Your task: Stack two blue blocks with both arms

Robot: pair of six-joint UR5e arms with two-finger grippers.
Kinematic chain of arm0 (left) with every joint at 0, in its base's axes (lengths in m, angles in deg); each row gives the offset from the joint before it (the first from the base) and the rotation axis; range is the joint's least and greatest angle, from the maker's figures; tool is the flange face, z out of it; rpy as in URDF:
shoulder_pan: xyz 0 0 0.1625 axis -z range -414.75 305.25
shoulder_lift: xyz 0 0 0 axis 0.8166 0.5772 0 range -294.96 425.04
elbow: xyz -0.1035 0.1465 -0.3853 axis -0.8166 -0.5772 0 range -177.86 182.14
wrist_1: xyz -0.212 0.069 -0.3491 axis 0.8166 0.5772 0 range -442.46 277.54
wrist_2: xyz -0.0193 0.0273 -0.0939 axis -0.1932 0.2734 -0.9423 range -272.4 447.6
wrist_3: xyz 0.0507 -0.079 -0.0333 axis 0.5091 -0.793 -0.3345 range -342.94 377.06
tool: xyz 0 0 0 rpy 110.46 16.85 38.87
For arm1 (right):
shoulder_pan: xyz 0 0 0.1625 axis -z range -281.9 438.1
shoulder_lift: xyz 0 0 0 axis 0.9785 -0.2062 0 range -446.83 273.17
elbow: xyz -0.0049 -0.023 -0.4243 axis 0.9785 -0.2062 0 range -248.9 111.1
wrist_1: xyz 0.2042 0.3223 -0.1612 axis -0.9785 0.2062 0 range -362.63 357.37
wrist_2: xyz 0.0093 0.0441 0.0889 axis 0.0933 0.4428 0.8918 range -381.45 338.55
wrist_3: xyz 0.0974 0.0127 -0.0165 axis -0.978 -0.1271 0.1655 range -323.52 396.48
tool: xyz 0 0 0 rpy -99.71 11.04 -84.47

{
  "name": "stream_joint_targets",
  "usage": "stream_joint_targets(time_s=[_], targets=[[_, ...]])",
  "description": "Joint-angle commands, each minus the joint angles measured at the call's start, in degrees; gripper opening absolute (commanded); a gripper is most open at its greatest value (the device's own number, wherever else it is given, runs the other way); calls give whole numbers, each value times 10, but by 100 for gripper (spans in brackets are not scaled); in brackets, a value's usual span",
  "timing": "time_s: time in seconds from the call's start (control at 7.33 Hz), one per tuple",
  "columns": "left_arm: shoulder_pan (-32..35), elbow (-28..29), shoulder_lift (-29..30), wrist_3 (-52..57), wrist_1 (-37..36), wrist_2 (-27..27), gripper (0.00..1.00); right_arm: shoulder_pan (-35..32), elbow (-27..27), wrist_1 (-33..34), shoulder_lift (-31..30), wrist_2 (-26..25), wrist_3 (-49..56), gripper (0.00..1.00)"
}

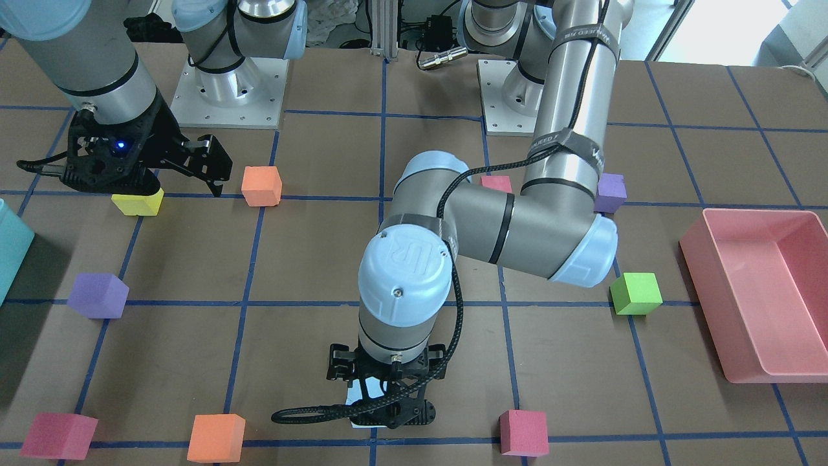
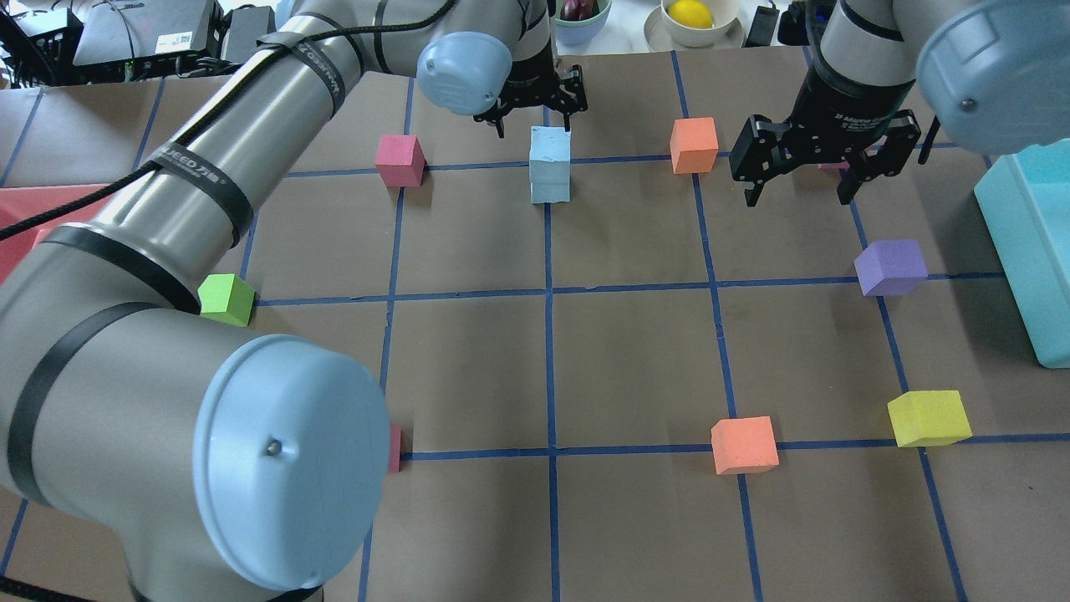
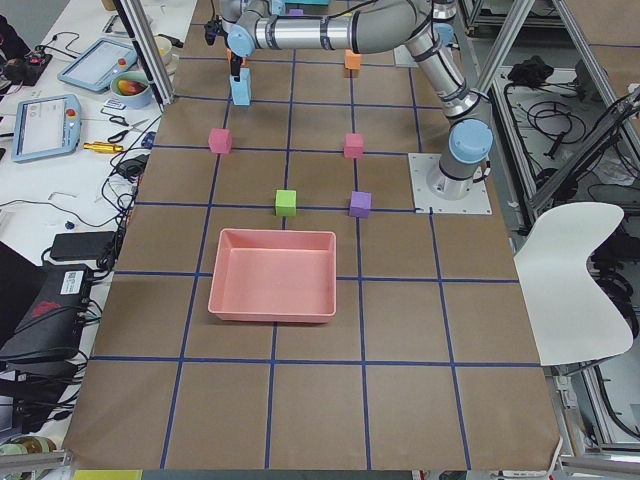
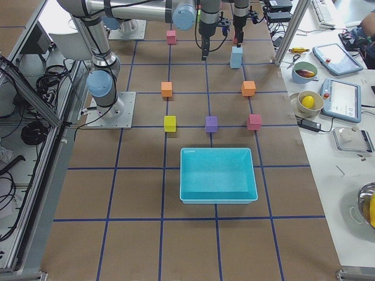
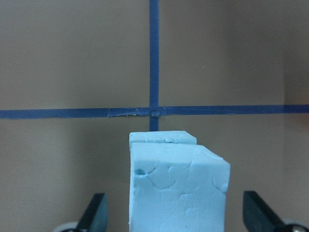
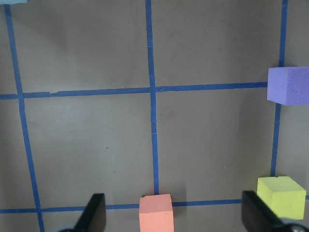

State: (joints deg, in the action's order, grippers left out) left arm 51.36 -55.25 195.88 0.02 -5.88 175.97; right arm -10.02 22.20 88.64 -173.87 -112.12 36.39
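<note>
Two blue blocks [image 2: 550, 165] stacked, upper centre of overhead view. My left hand [image 2: 535, 117] sits over them, spread wide, touching neither side; right hand [image 2: 796, 188], upper right, open, empty.

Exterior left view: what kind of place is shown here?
Most likely a robotics laboratory. The left arm is bolted to a table gridded with blue tape, and control pendants and loose cables lie beside it.

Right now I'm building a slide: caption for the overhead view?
Two blue blocks stacked, left gripper open over them, right gripper open off to the side.
</note>
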Motion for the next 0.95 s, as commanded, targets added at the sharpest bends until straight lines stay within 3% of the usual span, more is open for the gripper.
stream_joint_targets(time_s=[0.0,0.14,0.55,0.82], targets=[[-48,-4,-78,62,126,10,100,-1,2,-3,-1,-1,0,100],[-90,-11,-116,120,181,8,100,-1,2,-4,-1,-5,0,100],[-96,-41,-264,134,295,10,100,-1,2,-4,-3,-8,1,100],[-92,-151,-334,135,294,5,100,-1,2,-4,-3,-9,1,100]])
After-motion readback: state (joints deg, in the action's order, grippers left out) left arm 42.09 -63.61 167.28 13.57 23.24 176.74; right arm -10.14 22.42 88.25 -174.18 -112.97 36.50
